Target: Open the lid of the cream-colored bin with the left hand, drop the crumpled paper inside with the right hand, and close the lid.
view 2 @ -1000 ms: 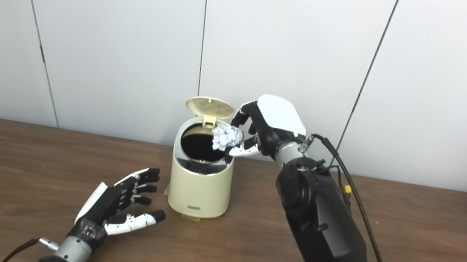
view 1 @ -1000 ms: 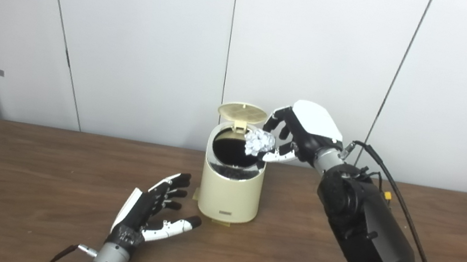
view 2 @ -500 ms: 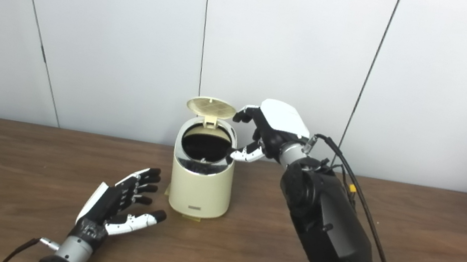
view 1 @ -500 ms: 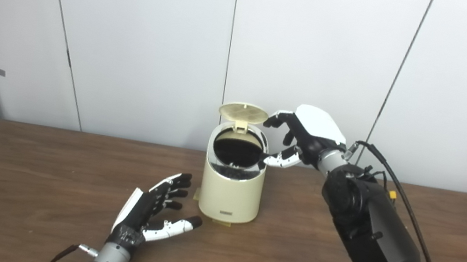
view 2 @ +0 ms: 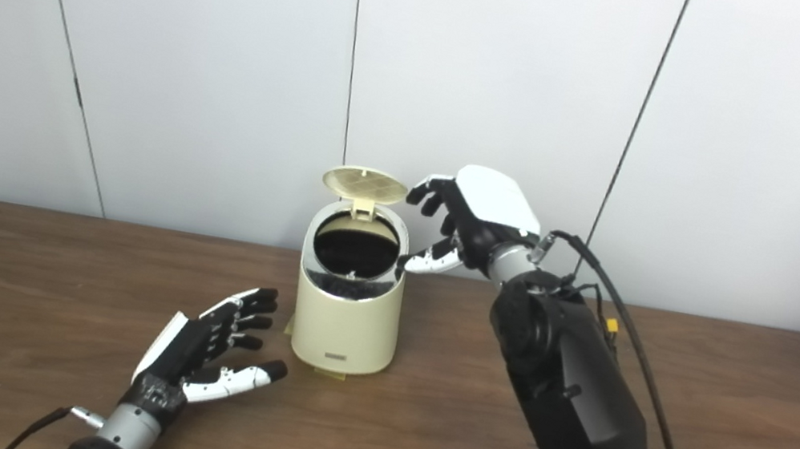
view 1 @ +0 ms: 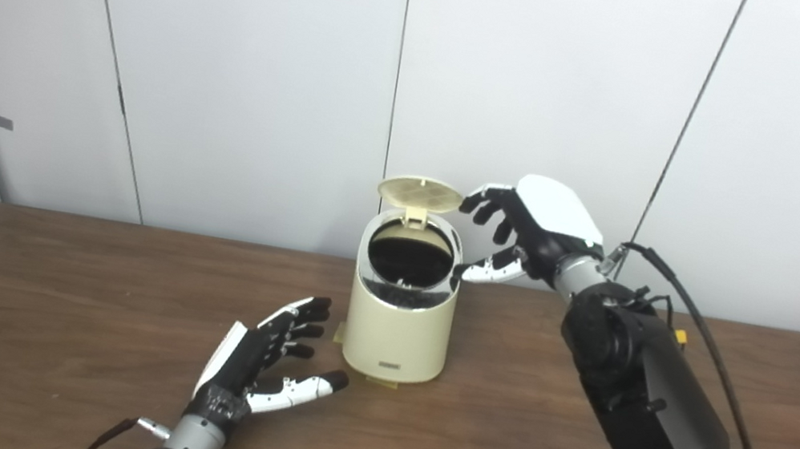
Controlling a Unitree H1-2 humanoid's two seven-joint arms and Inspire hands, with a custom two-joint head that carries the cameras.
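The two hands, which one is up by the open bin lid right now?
The right hand: it hovers open beside the raised lid of the cream bin, holding nothing. The left hand lies open, low near the table, in front of the bin.

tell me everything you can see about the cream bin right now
The cream-colored bin is a small round plastic-looking tub standing upright on the wooden table, near its middle. Its round ribbed lid stands hinged open at the back. A shiny rim rings the dark opening. The right hand hovers open beside the lid; whether it touches is unclear.

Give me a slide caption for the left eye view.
Cream bin, lid up; right robot hand open beside it, left robot hand open low over table.
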